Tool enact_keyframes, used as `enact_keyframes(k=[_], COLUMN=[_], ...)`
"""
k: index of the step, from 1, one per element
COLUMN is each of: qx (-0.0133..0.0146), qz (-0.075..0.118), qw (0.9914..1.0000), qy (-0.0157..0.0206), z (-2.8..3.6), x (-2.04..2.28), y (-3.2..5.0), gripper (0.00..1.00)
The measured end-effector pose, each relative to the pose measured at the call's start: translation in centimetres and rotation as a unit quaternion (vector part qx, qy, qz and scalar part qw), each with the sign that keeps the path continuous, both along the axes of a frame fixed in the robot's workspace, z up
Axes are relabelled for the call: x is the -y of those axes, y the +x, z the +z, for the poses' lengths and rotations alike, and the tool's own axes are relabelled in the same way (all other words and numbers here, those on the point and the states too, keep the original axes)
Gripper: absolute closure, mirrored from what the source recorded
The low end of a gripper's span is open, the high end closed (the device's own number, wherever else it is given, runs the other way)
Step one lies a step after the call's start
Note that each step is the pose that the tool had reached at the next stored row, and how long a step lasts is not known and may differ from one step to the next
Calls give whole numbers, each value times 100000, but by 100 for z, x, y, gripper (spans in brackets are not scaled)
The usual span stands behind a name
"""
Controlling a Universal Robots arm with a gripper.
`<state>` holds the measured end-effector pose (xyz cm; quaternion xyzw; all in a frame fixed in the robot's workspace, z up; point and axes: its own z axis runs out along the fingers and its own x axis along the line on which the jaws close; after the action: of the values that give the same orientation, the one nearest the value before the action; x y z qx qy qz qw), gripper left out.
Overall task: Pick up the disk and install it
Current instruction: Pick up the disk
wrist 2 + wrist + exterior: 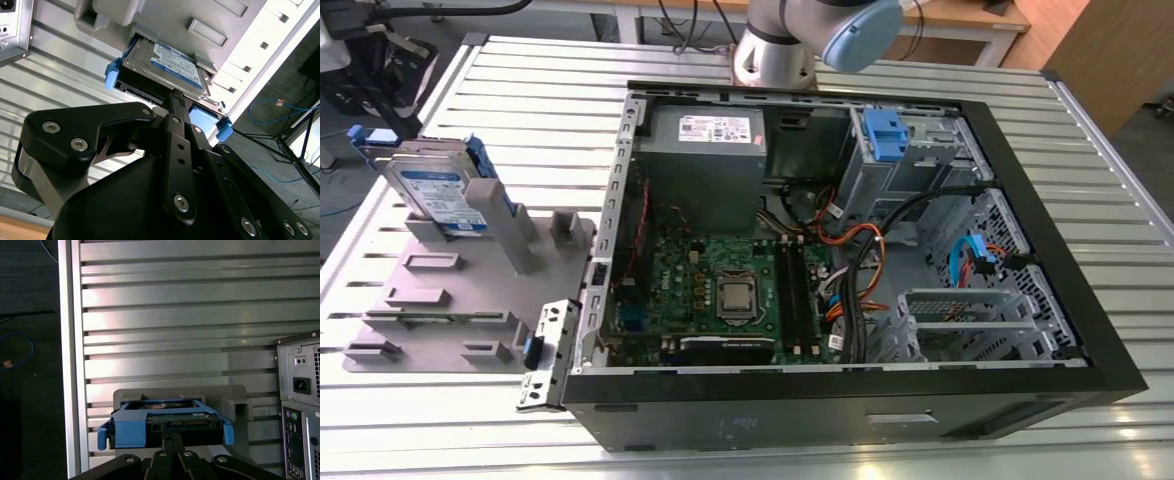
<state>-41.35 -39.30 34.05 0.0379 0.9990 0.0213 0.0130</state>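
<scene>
A slatted aluminium table [454,440] spans the exterior view, its ribbed profiles running crosswise and catching pale glare, brightest along the near edge. Behind it, at the exterior view's upper right, stands a light wooden desk [961,15]. Beside that is a brown wooden panel [1101,60], perhaps the side of a cabinet. Past the table's edge in the first wrist view, the floor [30,400] is dark, and a blue cable [31,347] lies looped on it.
</scene>
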Motion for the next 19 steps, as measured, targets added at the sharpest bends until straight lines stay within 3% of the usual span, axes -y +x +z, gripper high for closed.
enact_keyframes(k=[5,9,12,16,19], qx=[-4,-13,-12,-6,-11], qz=[130,2556,5312,8335,8544], qw=[100000,99967,99859,99652,99634], qy=[-5,-6,-8,-8,-7], z=[2,2,2,1,1], x=[0,0,0,0,0], y=[0,-1,-1,0,0], gripper=[89,89,89,89,89])
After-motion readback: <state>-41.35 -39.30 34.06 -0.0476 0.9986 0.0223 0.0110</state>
